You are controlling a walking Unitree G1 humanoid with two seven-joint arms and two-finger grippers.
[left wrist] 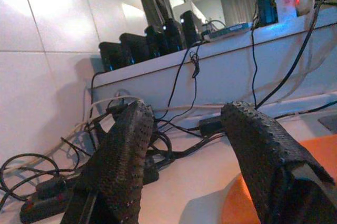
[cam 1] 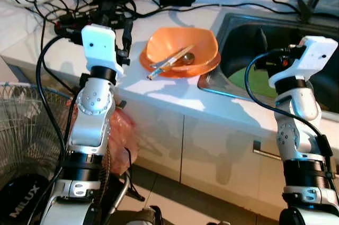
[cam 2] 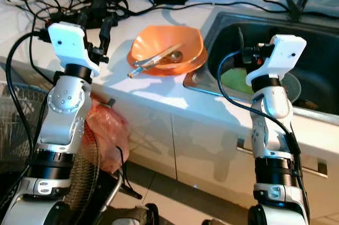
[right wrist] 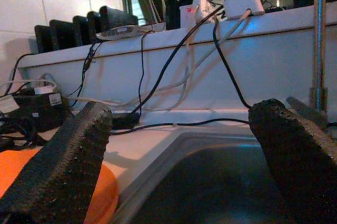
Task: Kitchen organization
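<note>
We stand at the white bench [cam 1: 175, 98] with both arms raised and nothing picked up, so we judge this the approach step of the tidying. The shallow orange plastic bowl [cam 1: 180, 51] sits on the bench just beside the stainless steel sink [cam 1: 233, 24], holding a pair of chopsticks [cam 1: 168, 62] and what looks like a spoon.

Our left end effector [left wrist: 184, 155] hovers over the bench near the bowl, its black fingers spread wide and empty. Our right end effector [right wrist: 184, 155] hangs over the sink edge, likewise spread and empty.

Next we probably need to bring one end effector down to the bowl rim and close on it.

A round green thing [cam 1: 260, 82] in the sink is half hidden by our right arm. The black cables [cam 1: 79, 2] behind are too tangled to sort.
</note>
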